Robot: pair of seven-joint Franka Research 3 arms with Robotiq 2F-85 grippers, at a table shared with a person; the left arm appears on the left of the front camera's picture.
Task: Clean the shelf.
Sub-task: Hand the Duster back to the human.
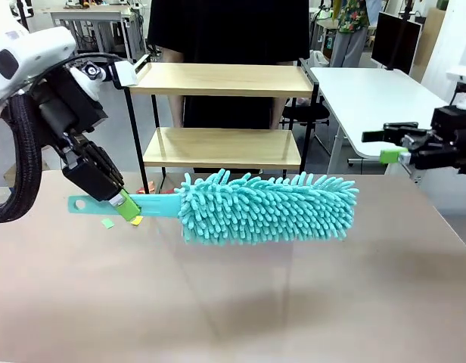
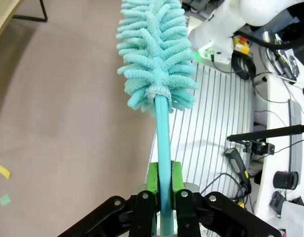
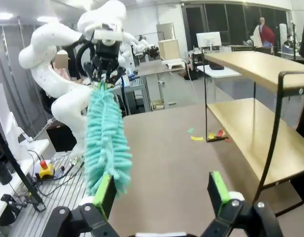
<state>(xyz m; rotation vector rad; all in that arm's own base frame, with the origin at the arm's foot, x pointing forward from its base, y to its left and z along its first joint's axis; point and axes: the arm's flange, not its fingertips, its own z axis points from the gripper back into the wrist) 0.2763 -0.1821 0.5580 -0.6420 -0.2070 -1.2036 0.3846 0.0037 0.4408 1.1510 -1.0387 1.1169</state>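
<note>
Left gripper (image 1: 125,205) clamped on the flat teal handle of the duster (image 1: 267,206), green pads (image 2: 153,178) pinching both sides of it in the left wrist view. Duster held level above the brown tabletop (image 1: 233,302), long axis roughly parallel to the front edge of the shelf (image 1: 222,79), fluffy head pointing toward the robot's right. Shelf standing at the far side of the tabletop, directly behind the duster; both wooden boards bare, a person in black standing behind the shelf. Head sits in front of the lower board (image 1: 222,147) and looks higher than it; exact gap between head and board hard to judge from the front view. Right gripper (image 1: 392,145) hanging off to the right of the shelf, jaws wide apart, nothing between them; in the right wrist view duster head just beside one of its pads. Left arm holding still while the right one moves, so next move probably calls for bringing the right gripper to the head end of the duster to grip it. Paper scraps (image 1: 121,221) on the tabletop by the shelf's front left leg.
</note>
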